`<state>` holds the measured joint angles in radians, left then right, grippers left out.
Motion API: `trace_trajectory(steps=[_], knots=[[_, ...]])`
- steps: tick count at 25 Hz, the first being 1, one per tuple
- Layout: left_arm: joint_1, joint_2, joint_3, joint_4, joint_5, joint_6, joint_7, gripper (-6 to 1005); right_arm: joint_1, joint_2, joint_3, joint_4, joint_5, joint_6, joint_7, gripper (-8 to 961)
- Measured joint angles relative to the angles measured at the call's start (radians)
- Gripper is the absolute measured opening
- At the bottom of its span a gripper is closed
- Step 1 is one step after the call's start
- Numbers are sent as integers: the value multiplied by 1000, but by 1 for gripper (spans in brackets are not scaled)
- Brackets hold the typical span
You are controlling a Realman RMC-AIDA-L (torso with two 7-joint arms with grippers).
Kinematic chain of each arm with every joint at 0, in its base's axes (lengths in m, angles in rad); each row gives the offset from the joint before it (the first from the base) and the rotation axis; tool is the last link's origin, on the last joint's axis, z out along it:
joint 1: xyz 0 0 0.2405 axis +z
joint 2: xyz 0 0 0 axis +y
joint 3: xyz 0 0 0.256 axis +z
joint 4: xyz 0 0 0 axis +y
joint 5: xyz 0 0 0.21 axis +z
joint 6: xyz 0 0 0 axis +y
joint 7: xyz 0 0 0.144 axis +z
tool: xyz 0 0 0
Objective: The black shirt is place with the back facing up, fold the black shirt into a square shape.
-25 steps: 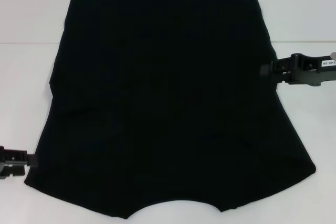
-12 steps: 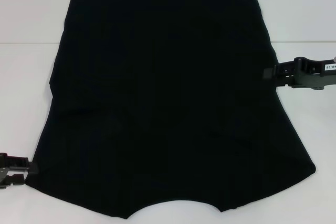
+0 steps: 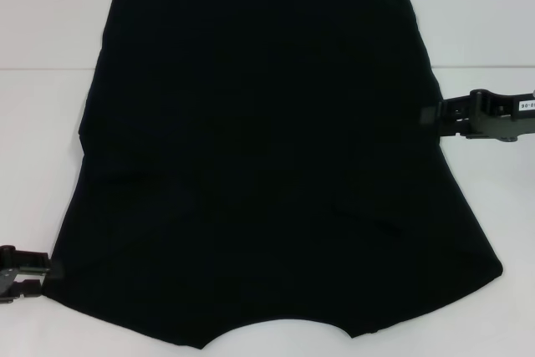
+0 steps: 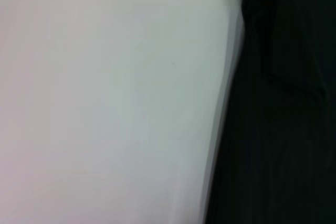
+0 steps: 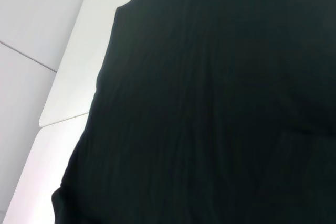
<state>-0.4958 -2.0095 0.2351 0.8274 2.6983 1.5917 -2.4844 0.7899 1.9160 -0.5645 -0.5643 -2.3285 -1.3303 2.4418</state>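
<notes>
Head view: the black shirt (image 3: 267,156) lies spread flat on the white table (image 3: 50,22), covering most of the surface before me, its curved neckline at the near edge and its straight hem at the far edge. Both sleeves appear folded in, so the outline tapers from a wide near end to a narrower far end.

My left gripper (image 3: 42,269) sits at the near left corner of the shirt, its tips just at the fabric's edge; whether they touch it I cannot tell. My right gripper (image 3: 428,117) reaches in from the right side at mid-length, its tips hovering well above the shirt's right edge. Black fingers against black cloth leave the spread of either pincer unreadable, and I cannot tell whether the left one holds fabric.

Left wrist view: only the shirt's edge (image 4: 283,129) against bare table (image 4: 105,98), blurred; none of my own fingers appear.

Right wrist view: a broad expanse of the shirt (image 5: 220,108) with soft wrinkles, one corner visible, and seams in the table (image 5: 58,77) that the head view shows only faintly. Here too, my fingers are out of frame.
</notes>
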Motion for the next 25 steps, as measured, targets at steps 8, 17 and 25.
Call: trace_trajectory(steps=[8,17,25], knots=[[-11,0,2,-34,0,-15,1,520,0,0,13,-3,2,-17,-3,502],[-41,-2,3,-56,-7,-16,8,520,-4,-1,20,-2,3,-26,-8,503],[-51,-6,0,-54,-16,-16,18,495,-12,-3,22,-2,3,-27,-9,503]])
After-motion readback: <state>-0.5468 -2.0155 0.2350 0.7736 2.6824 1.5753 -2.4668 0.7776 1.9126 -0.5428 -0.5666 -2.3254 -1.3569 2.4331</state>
